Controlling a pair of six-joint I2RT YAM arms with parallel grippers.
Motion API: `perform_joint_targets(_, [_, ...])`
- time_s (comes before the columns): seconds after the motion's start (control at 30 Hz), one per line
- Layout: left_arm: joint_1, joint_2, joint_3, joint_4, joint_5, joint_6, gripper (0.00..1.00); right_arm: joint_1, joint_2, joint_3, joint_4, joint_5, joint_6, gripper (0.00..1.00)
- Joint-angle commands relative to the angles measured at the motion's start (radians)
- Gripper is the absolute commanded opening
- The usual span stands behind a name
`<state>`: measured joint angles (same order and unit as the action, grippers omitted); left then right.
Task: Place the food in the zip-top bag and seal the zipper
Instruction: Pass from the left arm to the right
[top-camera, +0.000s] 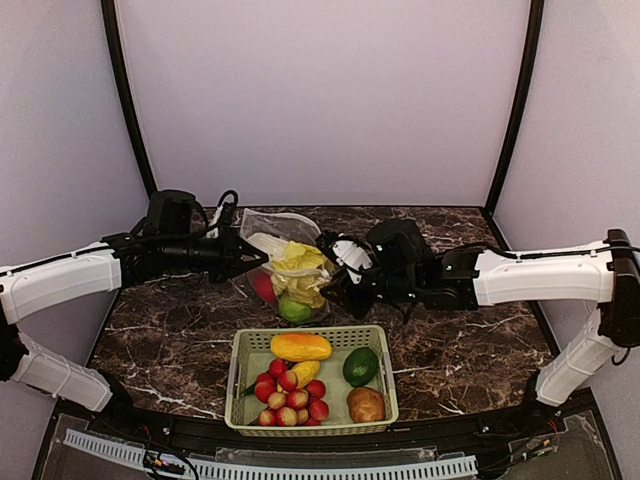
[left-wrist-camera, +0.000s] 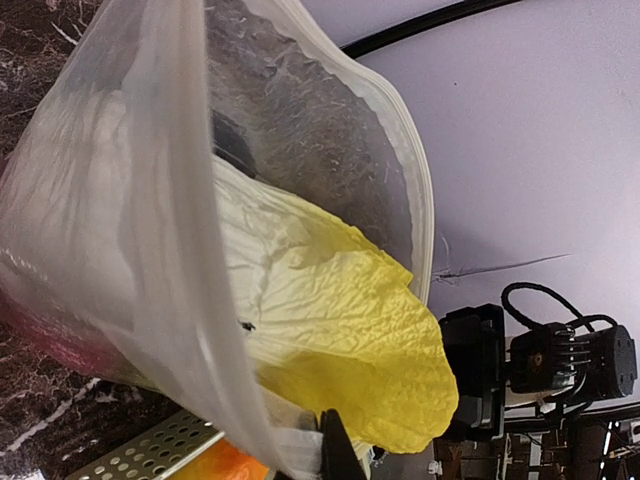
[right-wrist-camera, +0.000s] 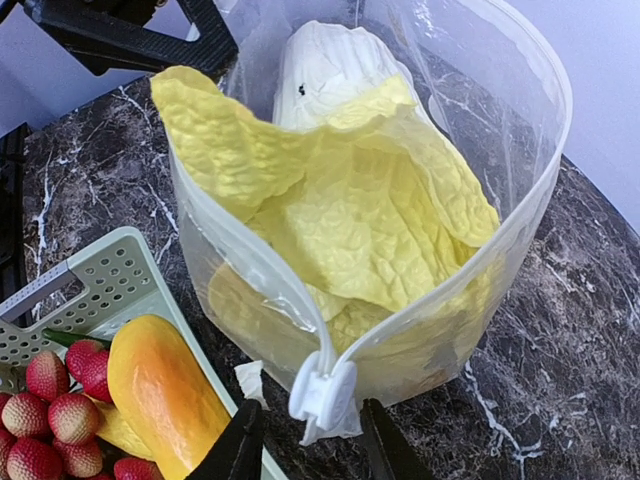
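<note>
The zip-top bag (top-camera: 287, 262) stands open on the marble table, its mouth spread wide in the right wrist view. A pale yellow napa cabbage (right-wrist-camera: 370, 200) fills it. A red pepper (top-camera: 263, 288) and a green apple (top-camera: 295, 310) show through its lower wall. My left gripper (left-wrist-camera: 322, 448) is shut on the bag's rim (left-wrist-camera: 190, 300) at its far end. My right gripper (right-wrist-camera: 312, 450) is open. The zipper's white slider (right-wrist-camera: 325, 390) sits between its fingers (right-wrist-camera: 240, 445) with a gap on each side. The zipper track (right-wrist-camera: 262, 272) is parted along the whole mouth.
A pale green slotted basket (top-camera: 240, 345) stands just in front of the bag. It holds an orange-yellow mango (top-camera: 300, 346), an avocado (top-camera: 361, 366), a brown potato (top-camera: 366, 404) and several small red fruits (top-camera: 290, 392). The basket's corner (right-wrist-camera: 110, 280) lies close to my right fingers.
</note>
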<state>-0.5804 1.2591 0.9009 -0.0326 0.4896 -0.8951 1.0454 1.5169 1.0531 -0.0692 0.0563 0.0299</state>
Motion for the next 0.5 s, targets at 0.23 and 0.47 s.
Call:
perform_joint_targets(0.23, [0.005,0.002,0.035,0.003,0.036,0.024,0.01,-0.013,0.012,0.043,0.004,0.091,-0.012,0.34])
perform_joint_targets(0.47, [0.005,0.000,0.036,0.000,0.039,0.025,0.01,-0.015,0.019,0.049,0.021,0.075,-0.024,0.20])
